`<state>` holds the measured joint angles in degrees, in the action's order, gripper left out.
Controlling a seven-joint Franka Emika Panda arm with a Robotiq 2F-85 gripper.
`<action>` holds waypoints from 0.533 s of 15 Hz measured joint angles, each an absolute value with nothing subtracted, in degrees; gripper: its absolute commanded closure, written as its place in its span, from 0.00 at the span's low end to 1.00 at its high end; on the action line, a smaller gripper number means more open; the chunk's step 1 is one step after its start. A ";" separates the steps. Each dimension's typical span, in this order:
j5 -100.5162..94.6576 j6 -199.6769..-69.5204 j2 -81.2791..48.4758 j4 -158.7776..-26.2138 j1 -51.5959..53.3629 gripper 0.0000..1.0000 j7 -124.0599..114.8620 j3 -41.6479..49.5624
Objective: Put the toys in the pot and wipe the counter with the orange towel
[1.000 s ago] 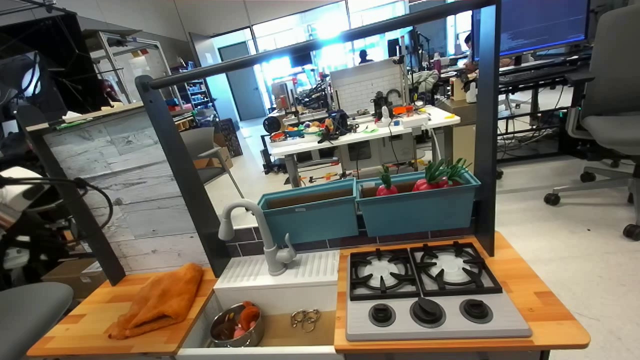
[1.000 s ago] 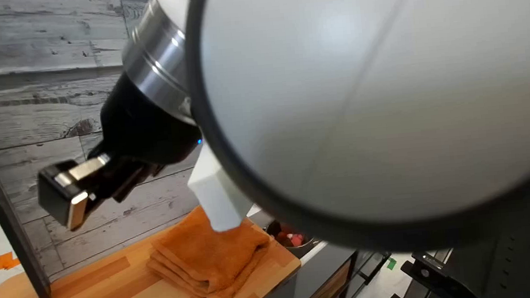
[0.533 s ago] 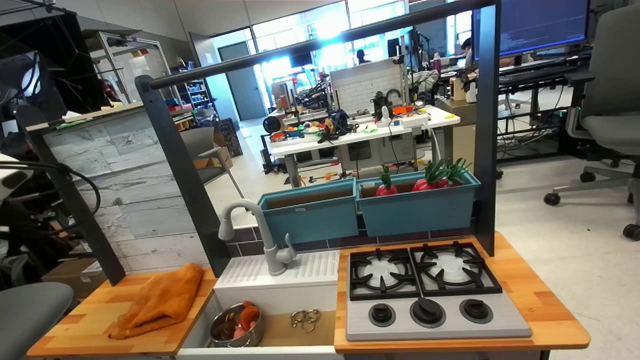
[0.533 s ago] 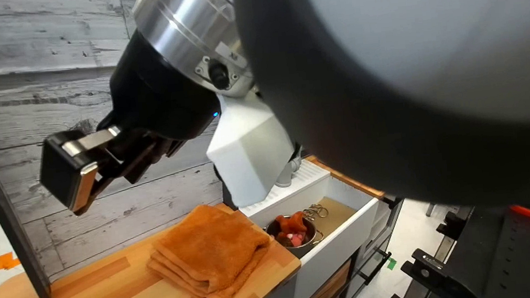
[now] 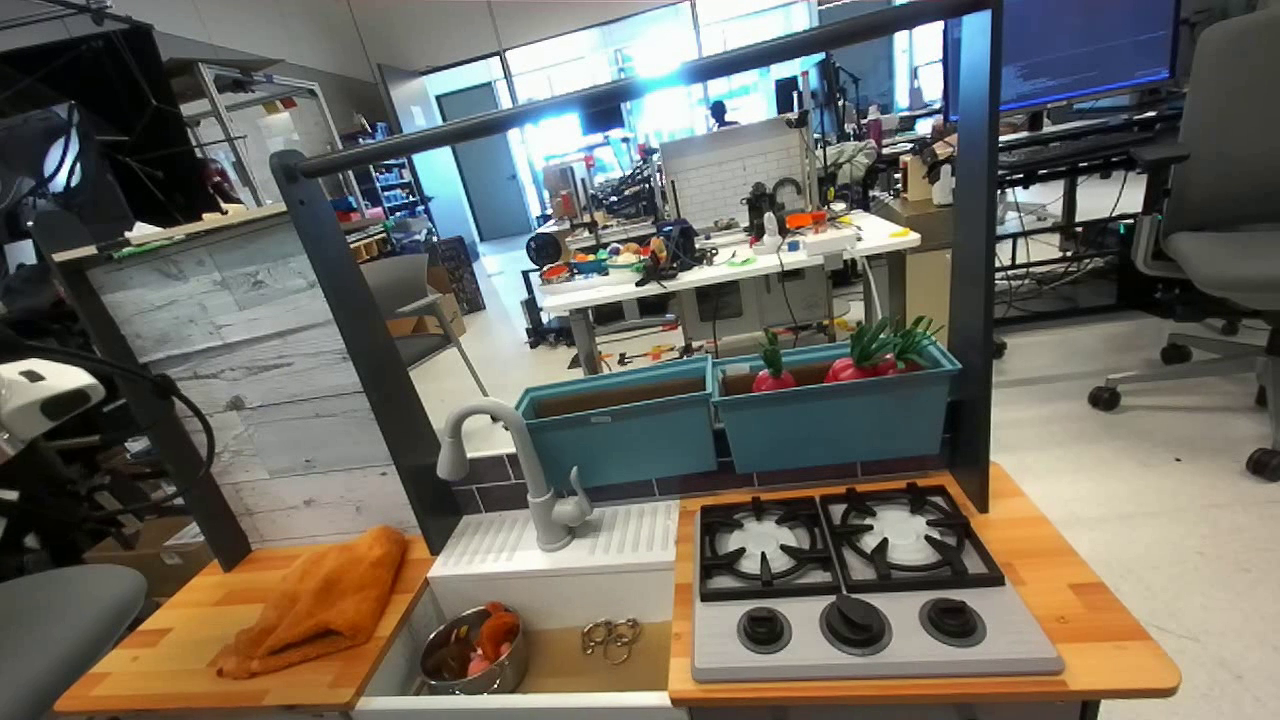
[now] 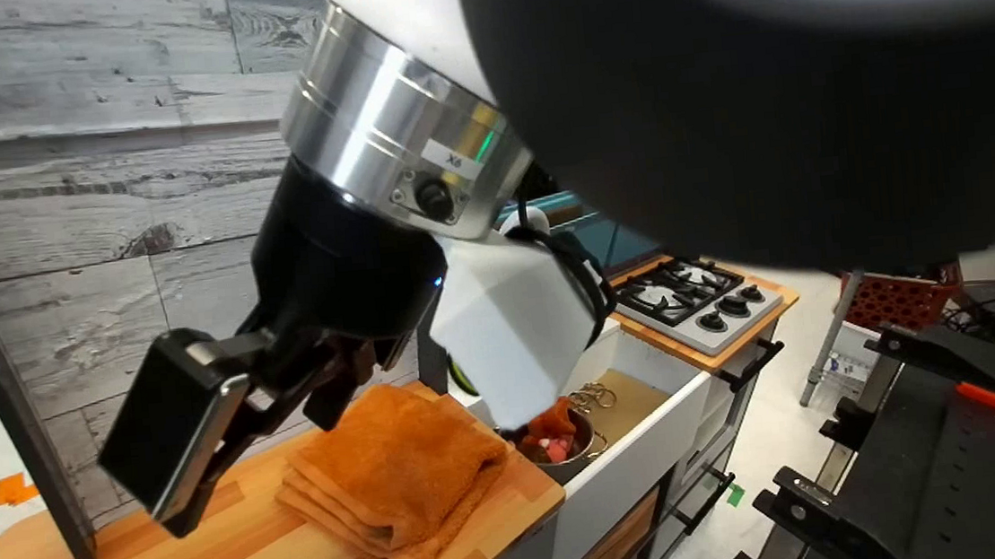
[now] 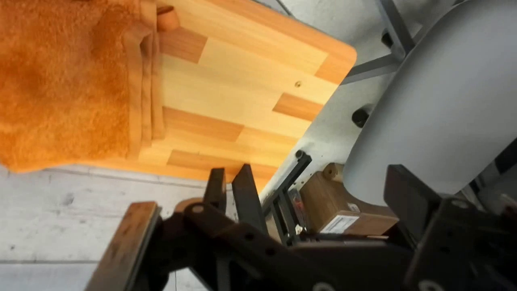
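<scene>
The orange towel lies folded on the wooden counter left of the sink. It also shows in an exterior view and at the left of the wrist view. A metal pot stands in the sink basin with orange, pink and brown toys in it; part of the pot is hidden behind the wrist in an exterior view. My gripper hangs above the counter, beside the towel and apart from it. In the wrist view the gripper has its fingers wide apart with nothing held.
A faucet stands behind the sink; metal rings lie in it. A stove is right of it. Planters hang behind. A wood-plank wall and dark post border the counter. A grey seat stands beside it.
My gripper comes lower and to the right in an exterior view, looking larger. The large arm link shifts up, uncovering sink and stove. Towel, pot and toys stay put.
</scene>
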<state>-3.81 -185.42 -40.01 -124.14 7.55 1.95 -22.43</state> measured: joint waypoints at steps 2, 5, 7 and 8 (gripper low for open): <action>-3.34 -178.44 -41.16 -122.64 0.20 0.00 1.98 -28.14; 2.08 -167.79 -40.92 -120.19 -5.92 0.00 2.04 -31.93; 7.17 -163.49 -40.33 -118.87 -6.81 0.00 1.95 -32.26; 9.59 -163.49 -40.27 -118.61 -7.39 0.00 2.44 -33.02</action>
